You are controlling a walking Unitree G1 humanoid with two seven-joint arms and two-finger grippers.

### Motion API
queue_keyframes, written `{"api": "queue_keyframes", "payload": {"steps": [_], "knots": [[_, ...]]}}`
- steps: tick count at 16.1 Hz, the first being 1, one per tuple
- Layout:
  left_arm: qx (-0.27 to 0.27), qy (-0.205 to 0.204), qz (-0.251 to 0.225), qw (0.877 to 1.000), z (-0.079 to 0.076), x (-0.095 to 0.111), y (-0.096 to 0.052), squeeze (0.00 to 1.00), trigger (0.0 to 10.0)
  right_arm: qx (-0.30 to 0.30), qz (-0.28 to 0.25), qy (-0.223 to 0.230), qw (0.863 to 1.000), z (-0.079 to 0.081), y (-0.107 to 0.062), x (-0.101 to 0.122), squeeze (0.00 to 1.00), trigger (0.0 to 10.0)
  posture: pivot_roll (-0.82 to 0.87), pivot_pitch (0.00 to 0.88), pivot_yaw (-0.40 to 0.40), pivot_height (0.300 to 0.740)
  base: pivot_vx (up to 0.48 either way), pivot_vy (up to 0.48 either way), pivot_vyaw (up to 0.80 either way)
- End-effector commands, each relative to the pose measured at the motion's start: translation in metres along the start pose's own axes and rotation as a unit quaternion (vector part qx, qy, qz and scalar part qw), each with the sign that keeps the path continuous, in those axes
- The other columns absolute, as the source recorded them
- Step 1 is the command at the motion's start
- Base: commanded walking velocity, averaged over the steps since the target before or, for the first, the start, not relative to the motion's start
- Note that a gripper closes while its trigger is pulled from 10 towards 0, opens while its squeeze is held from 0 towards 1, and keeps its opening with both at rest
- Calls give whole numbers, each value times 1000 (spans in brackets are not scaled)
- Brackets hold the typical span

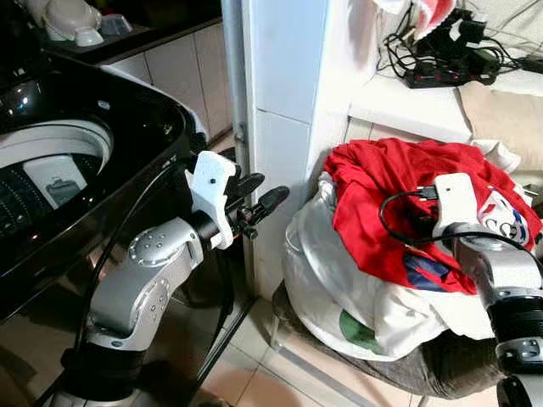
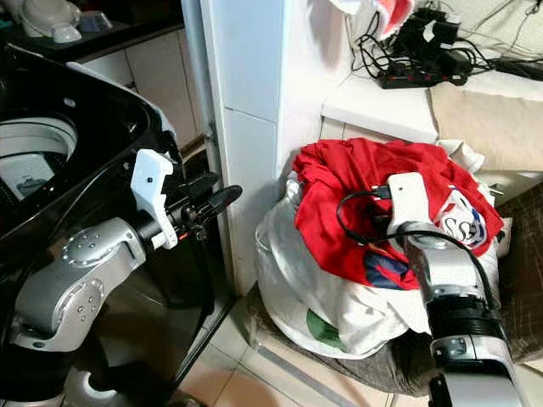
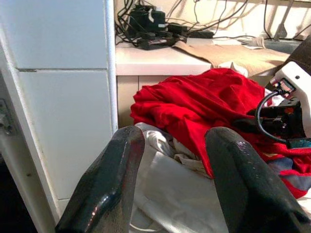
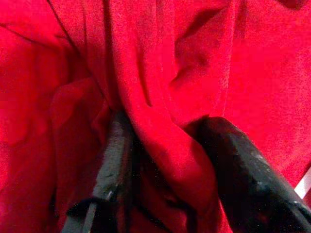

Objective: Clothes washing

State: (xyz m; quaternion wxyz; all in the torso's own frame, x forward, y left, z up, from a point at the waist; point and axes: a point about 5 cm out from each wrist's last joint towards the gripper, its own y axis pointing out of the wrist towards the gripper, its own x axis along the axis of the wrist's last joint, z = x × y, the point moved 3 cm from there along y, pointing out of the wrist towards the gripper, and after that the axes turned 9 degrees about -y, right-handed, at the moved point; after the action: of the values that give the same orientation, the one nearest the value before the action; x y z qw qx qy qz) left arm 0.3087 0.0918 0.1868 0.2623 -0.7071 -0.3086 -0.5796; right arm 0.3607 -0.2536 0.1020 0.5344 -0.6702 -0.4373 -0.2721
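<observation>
Washing machine sits left, pillar between, laundry pile on chair right.

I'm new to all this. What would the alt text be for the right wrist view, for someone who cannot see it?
Close-up of the right gripper pushed into a red garment, with a thick fold of the fabric bunched between its two black fingers. Creased red cloth surrounds them on every side.

A dark print on the white garment is perhaps "SS"; nothing else is legible.
</observation>
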Motion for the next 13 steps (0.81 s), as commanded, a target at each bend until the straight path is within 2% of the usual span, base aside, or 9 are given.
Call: {"api": "queue_keyframes", "payload": {"steps": [1,6,13], "knots": [[0,11,-5,1000,0,4,-3,0,10000,7,-2,19,1000,0,2,0,0,0,-19,0,1,740,0,0,0],[-26,-5,-3,1000,-6,3,-5,0,10000,15,-5,30,999,1,3,-1,0,0,-21,0,0,740,0,0,0],[-27,7,-4,1000,-8,2,-4,0,10000,28,-40,44,998,-2,-2,14,0,0,-29,0,0,740,0,0,0]]}}
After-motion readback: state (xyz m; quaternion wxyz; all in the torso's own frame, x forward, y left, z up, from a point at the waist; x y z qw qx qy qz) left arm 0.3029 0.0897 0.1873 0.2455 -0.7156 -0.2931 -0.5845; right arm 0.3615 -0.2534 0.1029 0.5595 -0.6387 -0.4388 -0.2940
